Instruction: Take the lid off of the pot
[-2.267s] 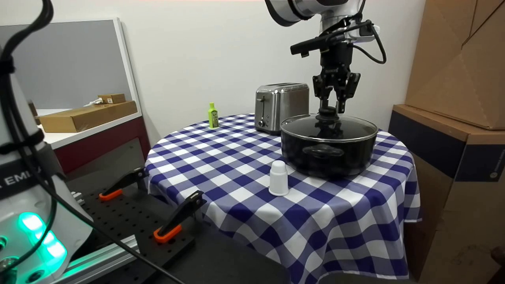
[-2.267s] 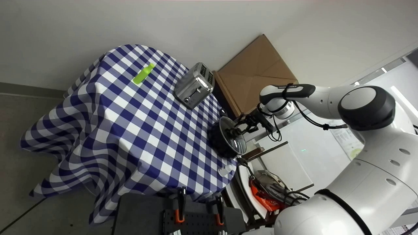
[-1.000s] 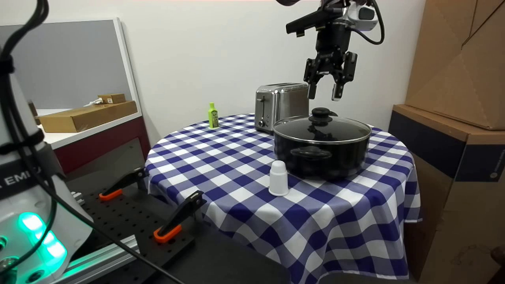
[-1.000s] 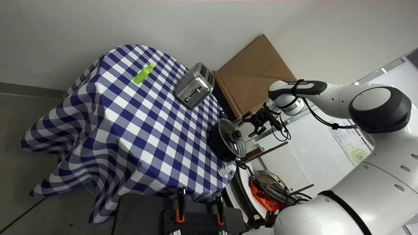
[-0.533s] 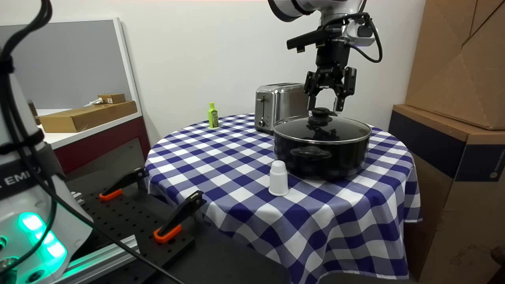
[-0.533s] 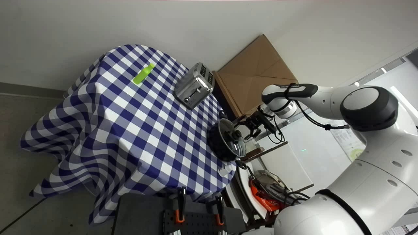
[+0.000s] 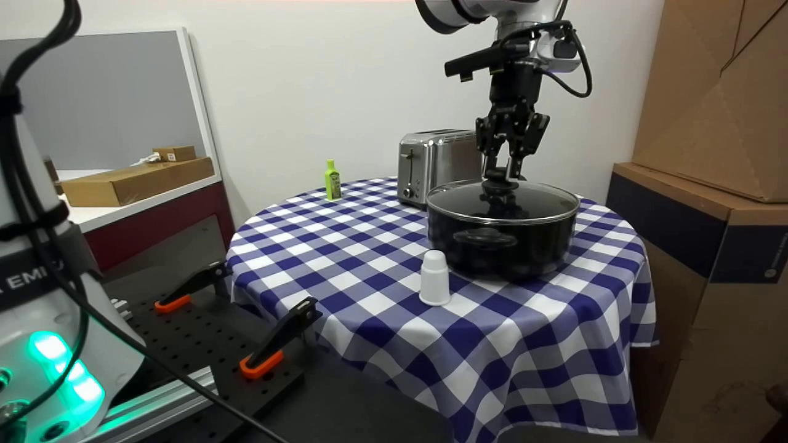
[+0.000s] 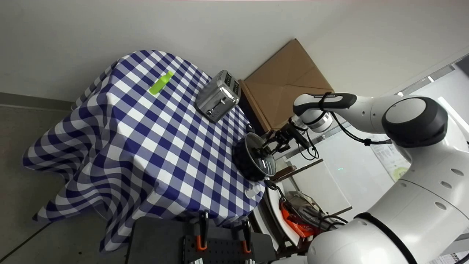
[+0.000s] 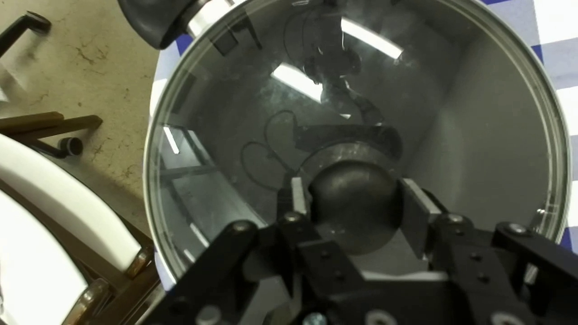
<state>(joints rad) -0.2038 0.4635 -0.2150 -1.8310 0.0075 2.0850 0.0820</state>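
The glass lid (image 7: 545,200) with its dark knob (image 9: 354,212) lies flat on the black pot (image 7: 505,252), near the table's edge. The lid also shows in the wrist view (image 9: 469,113), and the pot in an exterior view (image 8: 242,161). My gripper (image 7: 503,171) points straight down over the lid's middle. In the wrist view my gripper (image 9: 352,194) has one finger on each side of the knob. The right-hand pad (image 9: 417,216) is against the knob, and the left one is very close to it. The upper part of the knob is hidden by the fingers in an exterior view.
A steel toaster (image 7: 418,172) stands behind the pot. White stacked cups (image 7: 434,280) stand in front of it. A green bottle (image 7: 332,181) is farther off on the checked tablecloth (image 7: 345,258). Cardboard boxes (image 7: 708,295) stand beside the table.
The gripper rose off the knob, then came down again and began closing its fingers round it. The pot with its lid shifted slightly left in an exterior view before the last second.
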